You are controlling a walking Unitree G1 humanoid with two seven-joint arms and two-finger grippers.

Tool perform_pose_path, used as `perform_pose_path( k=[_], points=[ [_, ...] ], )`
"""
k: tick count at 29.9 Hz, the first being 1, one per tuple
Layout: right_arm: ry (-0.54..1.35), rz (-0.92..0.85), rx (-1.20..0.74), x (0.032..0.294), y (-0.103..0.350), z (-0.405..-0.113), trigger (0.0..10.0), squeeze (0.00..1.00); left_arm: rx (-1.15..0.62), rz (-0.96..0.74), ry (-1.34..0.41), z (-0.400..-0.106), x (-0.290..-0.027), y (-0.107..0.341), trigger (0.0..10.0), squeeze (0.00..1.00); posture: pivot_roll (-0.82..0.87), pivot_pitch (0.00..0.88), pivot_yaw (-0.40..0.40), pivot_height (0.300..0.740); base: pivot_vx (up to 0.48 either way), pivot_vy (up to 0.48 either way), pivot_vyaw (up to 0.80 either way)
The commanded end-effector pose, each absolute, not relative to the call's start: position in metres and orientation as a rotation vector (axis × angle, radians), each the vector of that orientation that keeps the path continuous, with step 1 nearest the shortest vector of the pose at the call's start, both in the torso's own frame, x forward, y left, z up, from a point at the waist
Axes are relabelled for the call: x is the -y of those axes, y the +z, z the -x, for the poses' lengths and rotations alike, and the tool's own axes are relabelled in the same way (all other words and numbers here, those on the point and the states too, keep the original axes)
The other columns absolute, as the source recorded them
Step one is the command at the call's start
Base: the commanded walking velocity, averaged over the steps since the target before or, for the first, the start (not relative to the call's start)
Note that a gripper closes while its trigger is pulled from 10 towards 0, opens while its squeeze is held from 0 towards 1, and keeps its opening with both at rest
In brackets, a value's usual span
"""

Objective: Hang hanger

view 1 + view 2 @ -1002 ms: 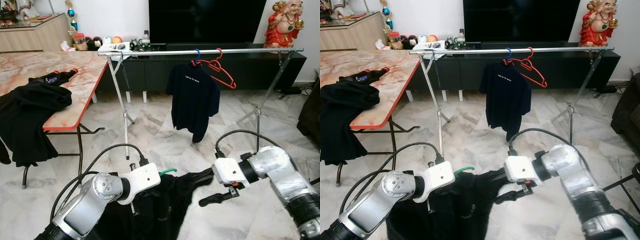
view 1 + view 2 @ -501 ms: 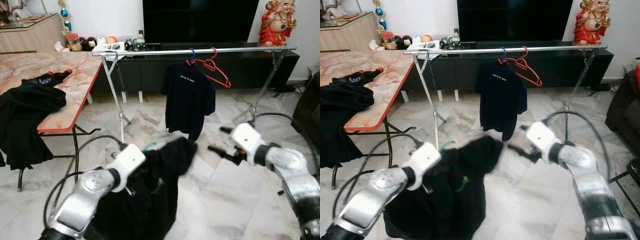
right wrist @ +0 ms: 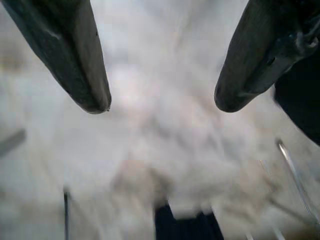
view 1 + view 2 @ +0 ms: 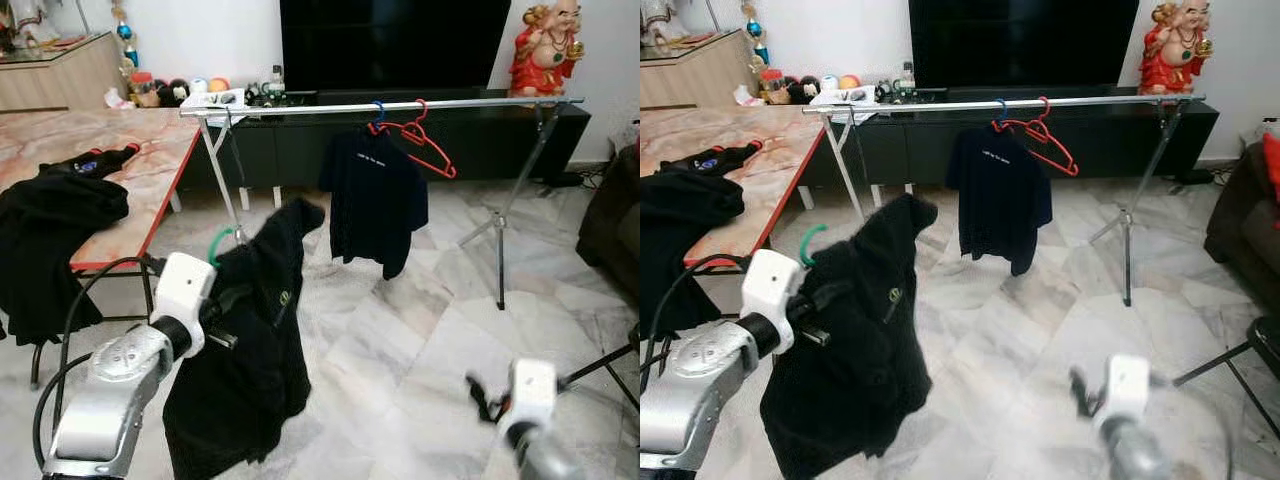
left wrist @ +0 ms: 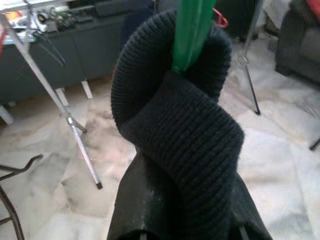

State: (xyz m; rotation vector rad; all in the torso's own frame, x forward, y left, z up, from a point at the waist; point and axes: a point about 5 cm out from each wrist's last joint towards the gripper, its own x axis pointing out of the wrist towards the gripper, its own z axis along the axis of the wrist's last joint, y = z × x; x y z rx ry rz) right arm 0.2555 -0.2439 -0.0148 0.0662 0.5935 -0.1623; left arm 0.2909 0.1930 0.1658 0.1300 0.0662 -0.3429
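Note:
A black garment [image 4: 250,350] hangs on a green hanger whose hook [image 4: 221,240] sticks up above my left gripper [image 4: 222,315]. That gripper is shut on the hanger's neck, up in the air in front of the table's corner. In the left wrist view the knit collar [image 5: 180,130] wraps the green hanger [image 5: 192,30] and covers the fingers. Farther back stands the silver clothes rail [image 4: 300,108], carrying a dark T-shirt [image 4: 375,205] on a blue hanger and an empty red hanger [image 4: 432,150]. My right gripper [image 4: 482,395] hangs low at the right, open over the floor [image 3: 160,107].
A marble-topped table with a red edge [image 4: 160,160] stands at the left with black clothes [image 4: 55,215] draped over it. The rail's legs [image 4: 500,250] reach the floor at both ends. A dark TV cabinet [image 4: 470,140], a red statue [image 4: 545,50] and a sofa [image 4: 615,225] lie beyond.
My left arm has lifted the hanger and garment up off the floor and to the left. My right arm has swung away from the garment and dropped low at the right.

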Motion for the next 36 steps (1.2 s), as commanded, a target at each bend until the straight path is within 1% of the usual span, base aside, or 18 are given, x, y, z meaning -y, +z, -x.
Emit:
perform_pose_path(
  k=[1,2,3,4,6,8,9,10,13,15,17,23,28,30,36],
  points=[
    [-0.222,-0.094,-0.634,0.244,-0.022,-0.25,10.0,0.0,-0.064,-0.102,-0.292,-0.289,-0.205,0.16,10.0,0.0,0.1,0.0,0.05,0.74,0.0,0.0,0.0],
    [-0.222,-0.094,-0.634,0.244,-0.022,-0.25,10.0,0.0,-0.064,-0.102,-0.292,-0.289,-0.205,0.16,10.0,0.0,0.1,0.0,0.05,0.74,0.0,0.0,0.0],
    [-0.23,-0.111,-0.678,0.235,-0.031,-0.246,10.0,0.0,-0.116,-0.109,-0.283,-0.284,-0.209,0.143,10.0,0.0,0.09,0.0,0.05,0.74,0.0,0.0,0.0],
    [-0.221,-0.091,-0.695,0.231,-0.035,-0.244,10.0,0.0,-0.133,-0.108,-0.28,-0.282,-0.21,0.135,10.0,0.0,0.09,0.0,0.05,0.74,0.0,0.0,0.0],
    [-0.208,-0.105,-0.726,0.222,-0.041,-0.241,10.0,0.0,-0.171,-0.111,-0.271,-0.278,-0.212,0.119,10.0,0.0,0.1,0.0,0.046,0.74,0.0,0.0,0.0],
    [-0.21,-0.115,-0.738,0.218,-0.044,-0.239,10.0,0.0,-0.188,-0.12,-0.271,-0.277,-0.213,0.113,10.0,0.0,0.1,0.0,0.046,0.74,0.0,0.0,0.0],
    [-0.211,-0.11,-0.787,0.208,-0.053,-0.23,10.0,0.0,-0.233,-0.153,-0.264,-0.274,-0.215,0.095,10.0,0.0,0.1,0.0,0.042,0.74,0.0,0.0,0.0],
    [-0.209,-0.108,-0.807,0.204,-0.057,-0.226,10.0,0.0,-0.246,-0.163,-0.263,-0.272,-0.215,0.088,10.0,0.0,0.1,0.0,0.042,0.74,0.0,0.0,0.0],
    [-0.213,-0.098,-0.886,0.192,-0.074,-0.202,10.0,0.0,-0.308,-0.131,-0.222,-0.259,-0.222,0.06,10.0,0.0,0.09,0.0,0.053,0.74,0.0,0.0,0.0],
    [-0.221,-0.096,-0.898,0.192,-0.076,-0.197,10.0,0.0,-0.323,-0.115,-0.214,-0.256,-0.222,0.056,10.0,0.0,0.08,0.0,0.054,0.74,0.0,0.0,0.0],
    [-0.264,-0.113,-0.945,0.193,-0.086,-0.176,10.0,0.0,-0.338,-0.068,-0.205,-0.246,-0.218,0.048,10.0,0.0,0.07,0.0,0.055,0.74,0.0,0.0,0.0],
    [-0.257,-0.114,-1.02,0.199,-0.097,-0.149,10.0,0.0,-0.335,-0.036,-0.196,-0.246,-0.213,0.042,10.0,0.0,0.06,0.0,0.046,0.74,0.0,0.0,0.0],
    [-0.277,-0.096,-1.013,0.205,-0.095,-0.151,10.0,0.0,-0.351,-0.048,-0.215,-0.244,-0.21,0.036,10.0,0.0,0.04,0.0,0.047,0.74,0.413,0.0,0.0],
    [-0.267,-0.094,-1.008,0.204,-0.097,-0.145,10.0,0.0,-0.361,-0.04,-0.251,-0.242,-0.204,0.035,10.0,0.0,0.04,0.0,0.038,0.74,0.48,0.0,0.0],
    [-0.261,-0.102,-1.014,0.202,-0.099,-0.141,10.0,0.0,-0.347,-0.029,-0.254,-0.242,-0.198,0.036,10.0,0.0,0.05,0.0,0.032,0.74,0.48,0.0,0.0]
  ],
)
